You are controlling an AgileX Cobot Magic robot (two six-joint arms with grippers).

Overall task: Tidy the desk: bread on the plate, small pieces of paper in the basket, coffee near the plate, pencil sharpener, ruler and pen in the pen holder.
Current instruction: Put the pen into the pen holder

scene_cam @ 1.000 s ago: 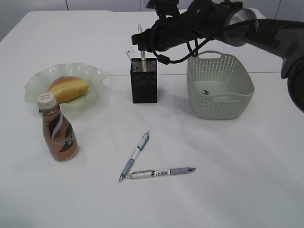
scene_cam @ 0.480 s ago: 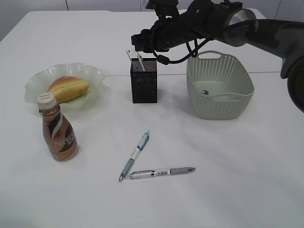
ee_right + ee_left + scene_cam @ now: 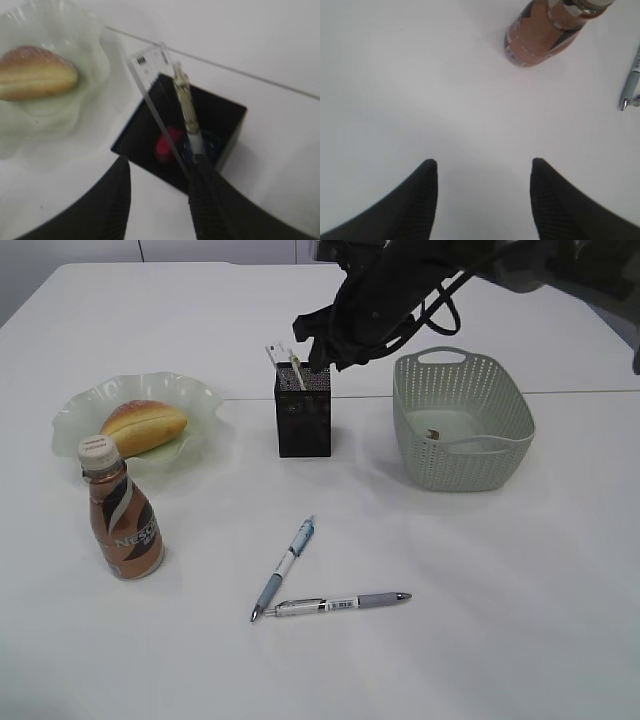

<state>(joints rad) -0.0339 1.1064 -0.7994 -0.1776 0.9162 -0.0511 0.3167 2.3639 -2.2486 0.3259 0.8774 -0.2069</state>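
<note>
Right tool (image 3: 159, 172) angled down above pen holder (image 3: 303, 410), jaws parted, empty; left tool (image 3: 482, 172) open, empty.

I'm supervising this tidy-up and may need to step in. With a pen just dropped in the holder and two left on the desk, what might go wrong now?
1. The right gripper hangs open just over the holder; pulling away, it may snag the pen or ruler that stick out and tip the holder.
2. The two pens on the desk touch at their ends, so gripping one may push the other.
</note>
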